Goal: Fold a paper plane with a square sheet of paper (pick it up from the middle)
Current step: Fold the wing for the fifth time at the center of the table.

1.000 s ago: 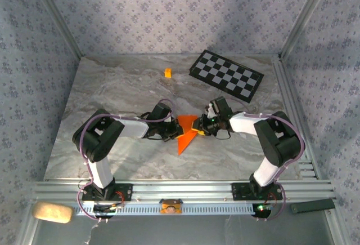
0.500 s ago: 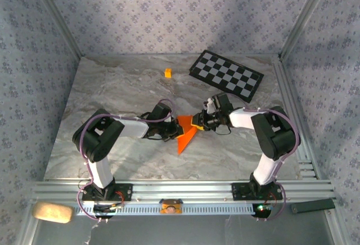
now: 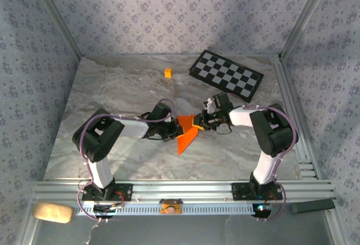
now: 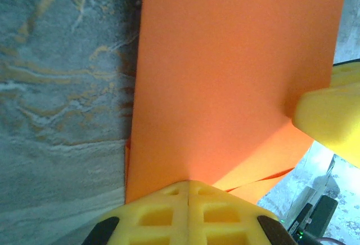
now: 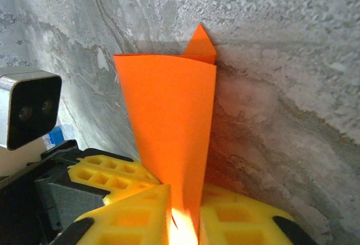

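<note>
Diagonally, orange paper (image 3: 184, 138), tip toward near edge.

Orange sheet of paper (image 3: 184, 138), folded to a point, mid table (image 3: 112, 93)

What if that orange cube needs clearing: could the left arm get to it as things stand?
Probably not yet: the table between is bare, but the left arm has its jaws shut on the folded orange paper, which the right arm is still closing on, and the cube sits far back.

Soft even light; glare on orange paper (image 5: 169, 121)
</note>
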Controlling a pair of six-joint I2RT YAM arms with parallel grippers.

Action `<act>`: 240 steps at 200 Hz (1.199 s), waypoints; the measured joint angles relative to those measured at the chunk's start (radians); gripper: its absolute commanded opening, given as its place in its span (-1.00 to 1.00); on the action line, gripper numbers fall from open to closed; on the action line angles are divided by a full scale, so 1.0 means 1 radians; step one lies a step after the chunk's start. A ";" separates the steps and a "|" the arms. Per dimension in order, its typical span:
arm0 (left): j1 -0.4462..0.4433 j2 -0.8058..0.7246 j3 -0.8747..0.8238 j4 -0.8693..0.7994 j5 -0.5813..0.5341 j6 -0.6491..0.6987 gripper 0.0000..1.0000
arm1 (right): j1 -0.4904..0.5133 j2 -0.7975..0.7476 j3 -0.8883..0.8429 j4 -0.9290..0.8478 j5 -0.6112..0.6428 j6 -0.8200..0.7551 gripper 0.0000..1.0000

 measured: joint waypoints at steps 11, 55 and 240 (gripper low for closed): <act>0.000 -0.003 0.000 -0.002 -0.002 0.000 -0.90 | 0.000 0.004 0.001 -0.004 -0.003 -0.001 -0.81; 0.002 -0.058 -0.030 -0.010 -0.047 0.015 -0.35 | -0.001 0.005 0.002 -0.011 -0.001 0.012 -1.00; -0.441 -0.033 0.288 -0.551 -0.735 0.545 -0.07 | -0.013 -0.127 -0.085 0.073 0.119 0.364 -1.00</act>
